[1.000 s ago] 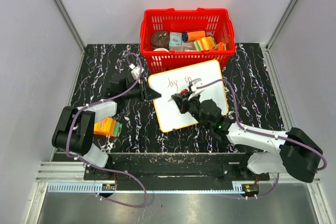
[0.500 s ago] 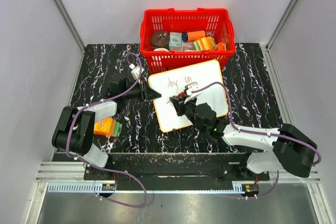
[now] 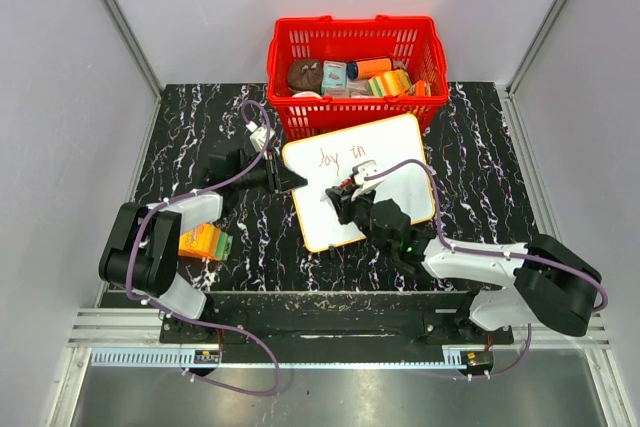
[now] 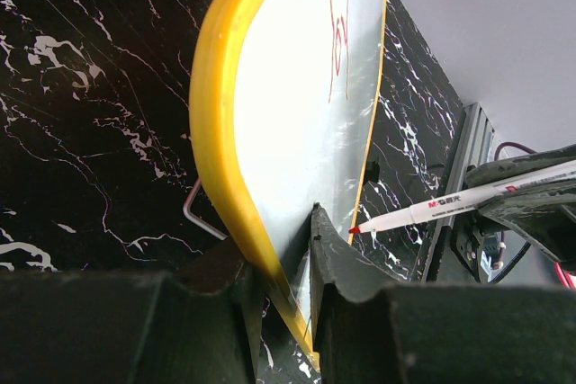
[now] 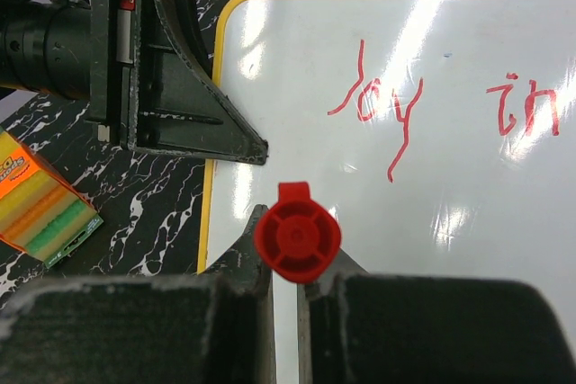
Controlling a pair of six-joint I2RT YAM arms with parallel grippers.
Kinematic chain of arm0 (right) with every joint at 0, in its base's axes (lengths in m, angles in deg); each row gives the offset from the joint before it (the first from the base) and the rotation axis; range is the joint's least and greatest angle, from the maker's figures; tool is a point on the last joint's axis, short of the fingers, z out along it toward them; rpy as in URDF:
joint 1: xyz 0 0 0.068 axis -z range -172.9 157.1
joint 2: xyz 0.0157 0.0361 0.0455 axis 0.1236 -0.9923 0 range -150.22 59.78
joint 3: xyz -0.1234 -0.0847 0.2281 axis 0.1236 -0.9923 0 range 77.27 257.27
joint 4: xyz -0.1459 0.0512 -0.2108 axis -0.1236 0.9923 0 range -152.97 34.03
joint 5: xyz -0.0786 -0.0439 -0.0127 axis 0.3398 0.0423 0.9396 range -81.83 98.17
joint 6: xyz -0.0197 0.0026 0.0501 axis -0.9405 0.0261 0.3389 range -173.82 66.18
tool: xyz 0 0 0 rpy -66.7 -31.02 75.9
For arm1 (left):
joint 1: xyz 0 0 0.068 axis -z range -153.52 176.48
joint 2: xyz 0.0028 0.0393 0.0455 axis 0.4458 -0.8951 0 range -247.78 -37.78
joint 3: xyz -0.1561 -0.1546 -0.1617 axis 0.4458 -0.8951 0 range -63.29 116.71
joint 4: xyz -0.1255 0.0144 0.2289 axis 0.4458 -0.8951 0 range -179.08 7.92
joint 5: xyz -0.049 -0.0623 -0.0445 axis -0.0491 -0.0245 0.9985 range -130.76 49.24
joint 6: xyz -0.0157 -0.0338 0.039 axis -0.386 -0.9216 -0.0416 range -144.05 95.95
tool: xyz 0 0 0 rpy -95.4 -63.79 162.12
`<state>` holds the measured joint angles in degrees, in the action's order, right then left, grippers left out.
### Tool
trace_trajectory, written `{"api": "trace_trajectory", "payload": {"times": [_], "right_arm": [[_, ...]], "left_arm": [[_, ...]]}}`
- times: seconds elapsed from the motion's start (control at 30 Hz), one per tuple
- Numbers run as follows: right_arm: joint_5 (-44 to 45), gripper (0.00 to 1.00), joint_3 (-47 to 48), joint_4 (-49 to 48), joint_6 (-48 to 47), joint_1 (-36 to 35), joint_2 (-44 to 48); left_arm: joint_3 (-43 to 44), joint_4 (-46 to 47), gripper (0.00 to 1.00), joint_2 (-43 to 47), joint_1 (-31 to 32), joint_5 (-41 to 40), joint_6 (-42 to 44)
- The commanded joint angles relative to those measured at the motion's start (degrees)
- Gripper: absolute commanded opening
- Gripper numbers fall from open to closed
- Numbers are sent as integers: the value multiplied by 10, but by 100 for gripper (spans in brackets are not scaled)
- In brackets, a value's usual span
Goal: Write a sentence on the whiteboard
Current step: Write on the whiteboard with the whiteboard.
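- Nearest the arm bases, an orange packet (image 3: 205, 242) lies on the black marbled table (image 3: 200, 127) beside the left arm. Its printing is too small to read.
- The right gripper (image 3: 352, 195) is clenched on a marker (image 4: 468, 200). The marker has a white barrel and a red end cap, and the barrel reads "M&G" above a line of smaller print that cannot be made out.
- In the left wrist view the marker's red tip hovers just off the whiteboard (image 3: 390, 162), low on its left part and below the writing. Whether it touches cannot be told.
- The left gripper (image 4: 283, 267) is clamped on the whiteboard's yellow rim at the left edge, steadying it.
- The whiteboard sits slightly turned at mid-table, just in front of the red basket (image 3: 355, 25).
- The sentence (image 5: 364, 110) reads "Joy in", red handwriting on a single line across the upper part of the board.
- The step in hand looks like writing in mid-course, with the first line down and the marker placed to start a second.
- The next move likely calls for light, even tip pressure and a firm hold on the rim.
- Packets in the basket carry labels too small to read.
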<state>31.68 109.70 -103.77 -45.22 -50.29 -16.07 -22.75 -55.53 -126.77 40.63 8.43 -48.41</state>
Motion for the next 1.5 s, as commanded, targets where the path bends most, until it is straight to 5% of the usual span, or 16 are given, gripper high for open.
{"api": "trace_trajectory", "payload": {"times": [0.0, 1.47], "right_arm": [[24, 0, 2, -19, -3, -4, -10], [94, 0, 22, -2, -4, 3, -24]], "left_arm": [[1, -41, 0, -14, 16, -81, 114], [0, -45, 0, -12, 16, -81, 116]]}}
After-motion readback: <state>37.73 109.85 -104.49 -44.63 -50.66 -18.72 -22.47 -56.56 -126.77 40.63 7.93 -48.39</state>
